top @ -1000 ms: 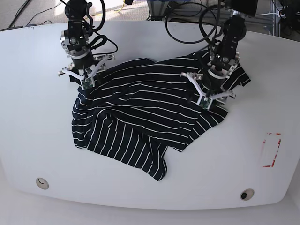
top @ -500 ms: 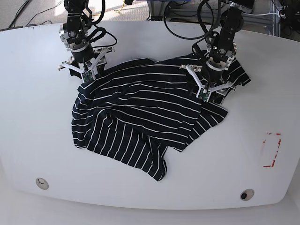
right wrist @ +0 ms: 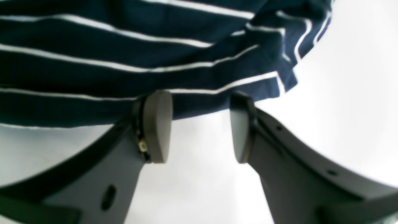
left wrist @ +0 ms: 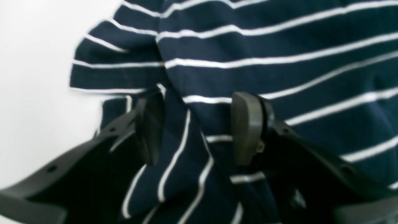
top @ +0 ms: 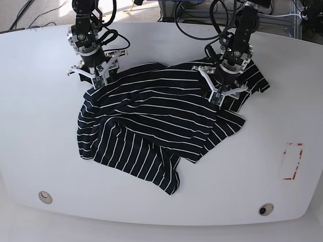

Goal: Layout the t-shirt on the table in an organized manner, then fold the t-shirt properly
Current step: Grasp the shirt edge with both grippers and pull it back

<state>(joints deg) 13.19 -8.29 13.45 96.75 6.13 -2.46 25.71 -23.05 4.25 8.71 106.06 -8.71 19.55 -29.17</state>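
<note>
The t-shirt (top: 151,126), dark navy with thin white stripes, lies crumpled and partly folded over itself in the middle of the white table (top: 40,141). My left gripper (top: 221,96) is open over the shirt's far right part. In the left wrist view its fingers (left wrist: 248,127) straddle striped cloth (left wrist: 279,46), gripper (left wrist: 199,127) unclosed. My right gripper (top: 97,80) is open at the shirt's far left corner. In the right wrist view the gripper (right wrist: 199,127) stands over bare table (right wrist: 342,77), with the shirt's edge (right wrist: 93,46) just beyond the fingertips.
A red-outlined rectangle (top: 292,161) marks the table at the right. Two round fittings (top: 45,196) (top: 265,208) sit near the front edge. Black cables (top: 197,30) loop behind the arms at the far edge.
Both grippers have moved toward the far side of the table, staying open. The left gripper also shifted a little left over the shirt. The shirt lies as before.
</note>
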